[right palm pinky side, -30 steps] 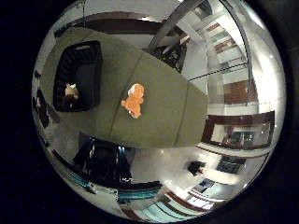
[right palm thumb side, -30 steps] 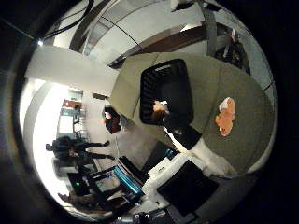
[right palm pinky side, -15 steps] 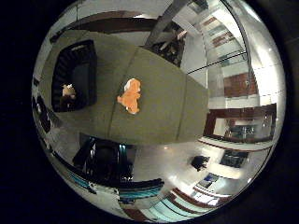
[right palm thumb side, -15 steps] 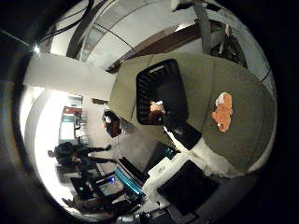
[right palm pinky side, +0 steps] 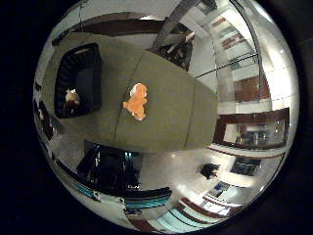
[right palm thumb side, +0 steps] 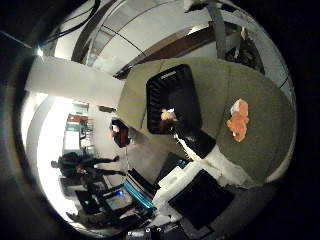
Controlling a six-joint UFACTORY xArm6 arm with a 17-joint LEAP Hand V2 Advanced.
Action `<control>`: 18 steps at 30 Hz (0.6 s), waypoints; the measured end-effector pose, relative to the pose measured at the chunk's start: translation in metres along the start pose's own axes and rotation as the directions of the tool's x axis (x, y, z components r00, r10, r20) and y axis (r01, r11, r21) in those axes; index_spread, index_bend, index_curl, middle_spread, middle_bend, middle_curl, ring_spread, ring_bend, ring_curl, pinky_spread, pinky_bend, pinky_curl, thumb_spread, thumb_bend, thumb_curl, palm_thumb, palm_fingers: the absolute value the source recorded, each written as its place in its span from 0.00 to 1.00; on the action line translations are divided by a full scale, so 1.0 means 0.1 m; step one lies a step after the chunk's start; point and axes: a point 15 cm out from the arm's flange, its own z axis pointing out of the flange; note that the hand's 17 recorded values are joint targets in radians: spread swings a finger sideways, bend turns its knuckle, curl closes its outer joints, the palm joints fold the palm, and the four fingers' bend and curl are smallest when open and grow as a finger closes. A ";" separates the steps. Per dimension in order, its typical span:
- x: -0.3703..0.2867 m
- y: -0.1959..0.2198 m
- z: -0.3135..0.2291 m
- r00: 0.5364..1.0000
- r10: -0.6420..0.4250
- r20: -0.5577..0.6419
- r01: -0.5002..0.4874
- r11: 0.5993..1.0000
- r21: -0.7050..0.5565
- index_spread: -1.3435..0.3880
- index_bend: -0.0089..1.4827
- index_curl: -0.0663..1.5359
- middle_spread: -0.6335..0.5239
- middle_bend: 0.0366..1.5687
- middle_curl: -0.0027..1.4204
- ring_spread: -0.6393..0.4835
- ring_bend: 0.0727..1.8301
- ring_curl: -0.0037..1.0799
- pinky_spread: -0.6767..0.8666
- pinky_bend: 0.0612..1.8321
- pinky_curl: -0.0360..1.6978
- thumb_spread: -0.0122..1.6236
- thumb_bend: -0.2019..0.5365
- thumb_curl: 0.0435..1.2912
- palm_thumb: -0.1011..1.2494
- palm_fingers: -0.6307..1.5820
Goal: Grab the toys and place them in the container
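table: olive-green top (right palm pinky side: 166,112) | floor: pale, glossy (right palm pinky side: 181,169) | wall: dark wood panels (right palm pinky side: 254,129)

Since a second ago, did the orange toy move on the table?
No. The orange toy lies on the same seam of the green table, equally far from the black container. Only the camera shifted.

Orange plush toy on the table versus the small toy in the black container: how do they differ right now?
The orange plush toy lies out on the olive-green table, outside the black slatted container; the small tan-and-white toy already sits inside it. The orange toy looks larger and bright orange with white patches; the small toy is paler and mixed in colour. Both look like soft toys, and neither is held.
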 end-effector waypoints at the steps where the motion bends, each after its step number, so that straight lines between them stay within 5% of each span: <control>1: 0.00 0.00 0.00 1.000 0.000 0.000 0.000 1.000 0.001 0.58 0.13 0.26 0.53 0.10 0.24 0.69 0.07 0.22 0.65 0.22 0.05 0.72 0.25 0.25 0.54 0.41; 18: 0.05 0.01 -0.02 1.000 0.011 -0.003 -0.011 1.000 0.005 0.58 0.13 0.26 0.53 0.10 0.24 0.69 0.07 0.22 0.65 0.23 0.04 0.72 0.25 0.25 0.54 0.42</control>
